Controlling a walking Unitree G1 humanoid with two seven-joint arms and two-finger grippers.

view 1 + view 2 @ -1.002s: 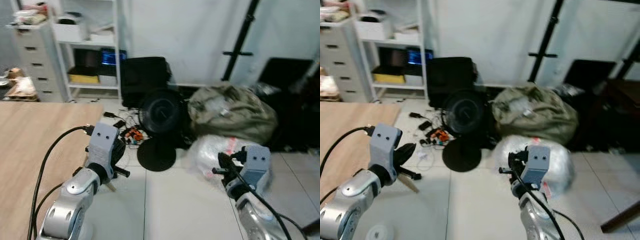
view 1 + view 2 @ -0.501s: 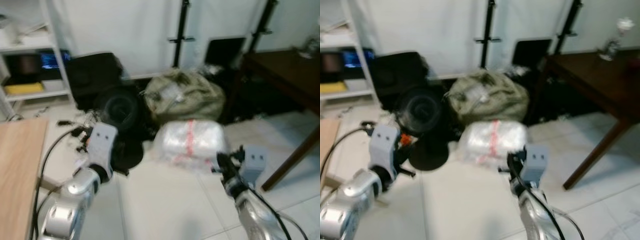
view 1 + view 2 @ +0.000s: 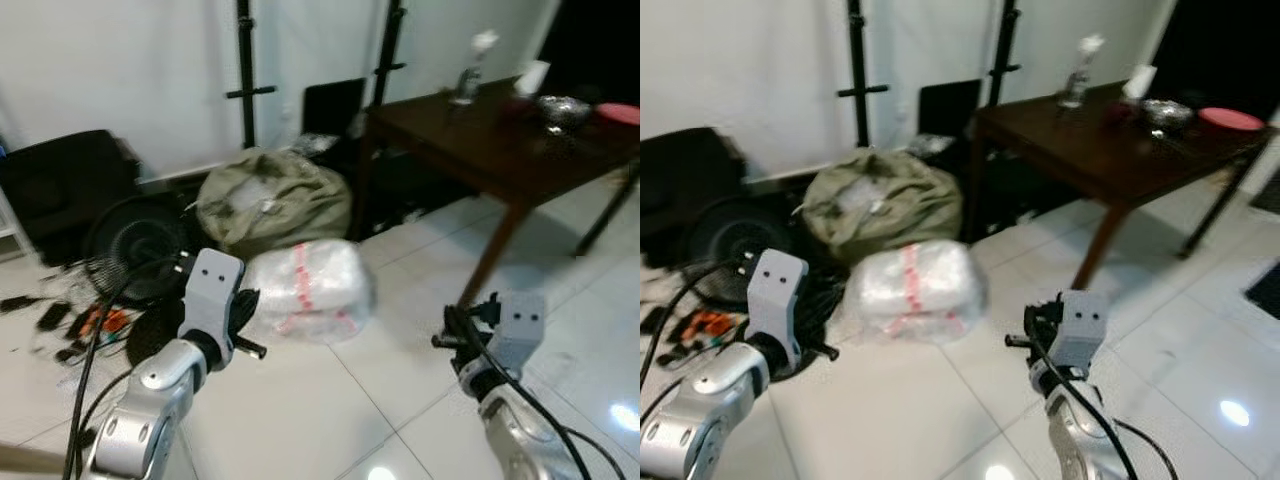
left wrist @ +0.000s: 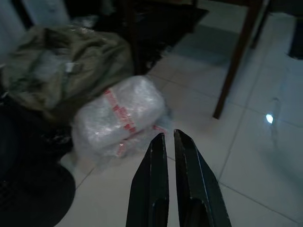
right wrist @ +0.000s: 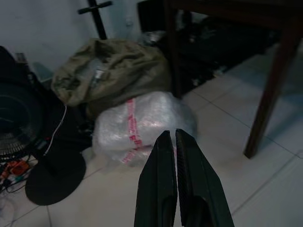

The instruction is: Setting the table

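The dark table (image 3: 1110, 150) stood far ahead, already carrying a bottle (image 3: 1076, 72), a bowl (image 3: 1163, 110) and a red plate (image 3: 1230, 118). The left claw (image 4: 171, 142) and right claw (image 5: 170, 139) were pressed together, carrying nothing, so the setting seemed hardly begun.

Your head cameras look down and forward across the floor (image 3: 330, 400); both wrist cameras face along closed fingers, sharing the wrapped bundle (image 5: 144, 124).
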